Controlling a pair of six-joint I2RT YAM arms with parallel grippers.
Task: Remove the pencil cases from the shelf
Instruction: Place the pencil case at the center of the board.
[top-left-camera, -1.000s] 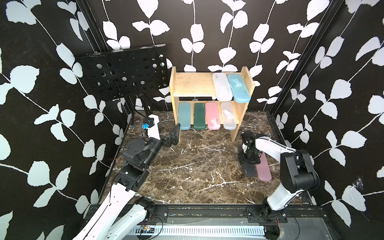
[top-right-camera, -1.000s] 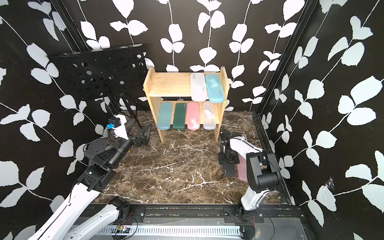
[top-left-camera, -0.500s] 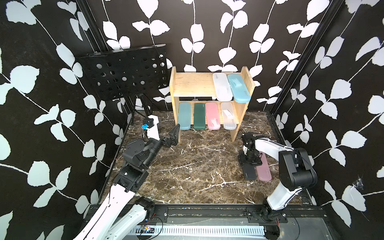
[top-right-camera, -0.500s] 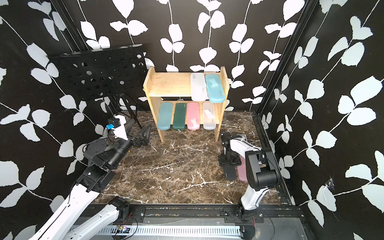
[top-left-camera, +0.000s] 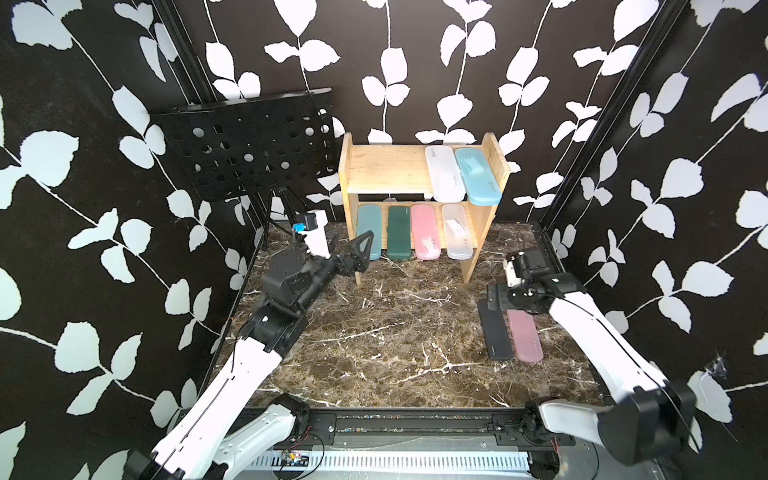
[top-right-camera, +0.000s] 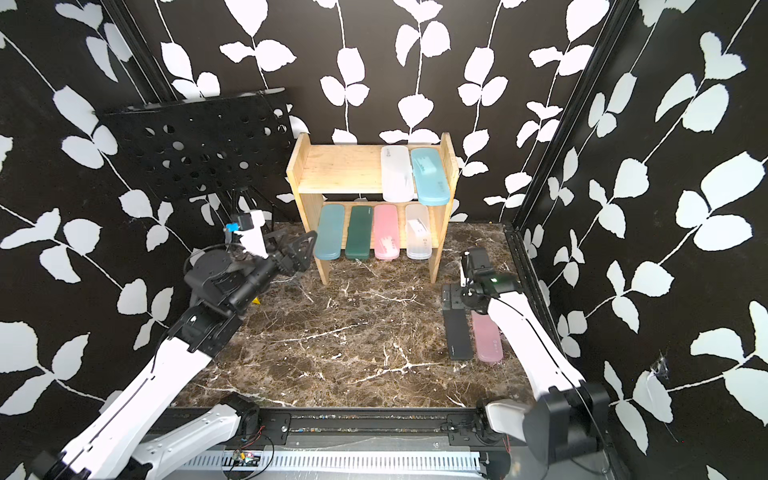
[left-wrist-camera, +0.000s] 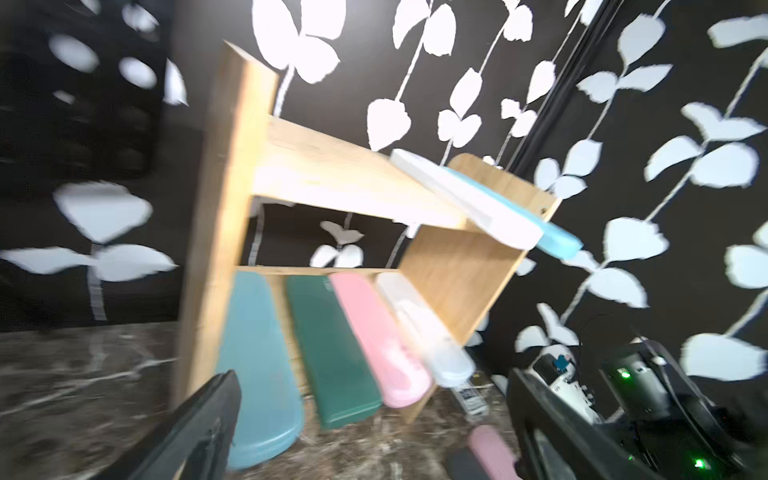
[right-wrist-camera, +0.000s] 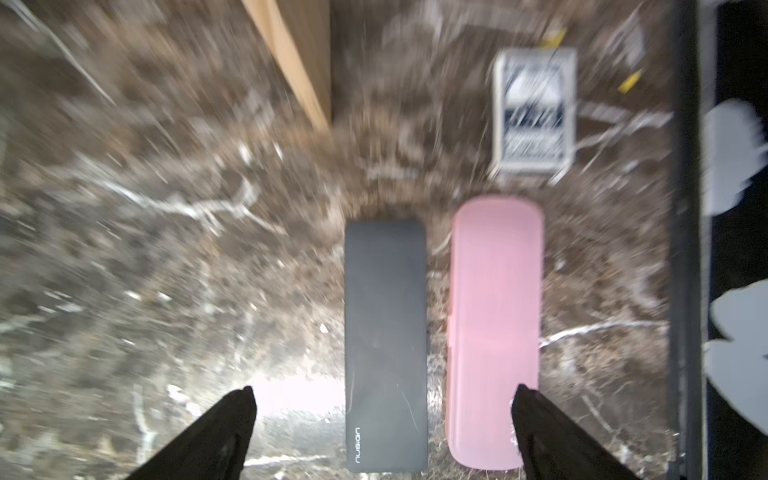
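Note:
The wooden shelf (top-left-camera: 386, 170) stands at the back. Its top tier holds a frosted clear pencil case (top-left-camera: 444, 174) and a light blue one (top-left-camera: 477, 176). On the lower tier lie teal (top-left-camera: 369, 232), dark green (top-left-camera: 400, 232), pink (top-left-camera: 424, 232) and clear (top-left-camera: 456, 232) cases. A black case (right-wrist-camera: 386, 332) and a pink case (right-wrist-camera: 494, 332) lie side by side on the table at the right. My right gripper (right-wrist-camera: 382, 411) hovers open above the black case, touching neither. My left gripper (left-wrist-camera: 374, 415) is open and empty in front of the shelf's left side.
A black perforated music stand (top-left-camera: 249, 149) leans at the back left. A small box of cards (right-wrist-camera: 534, 112) lies on the marble table between the shelf's right panel and the right wall. A black frame rail (top-left-camera: 415, 424) runs along the front edge.
My right gripper has opened and let go of the black case, which now lies flat beside the pink one. The left arm has moved slightly.

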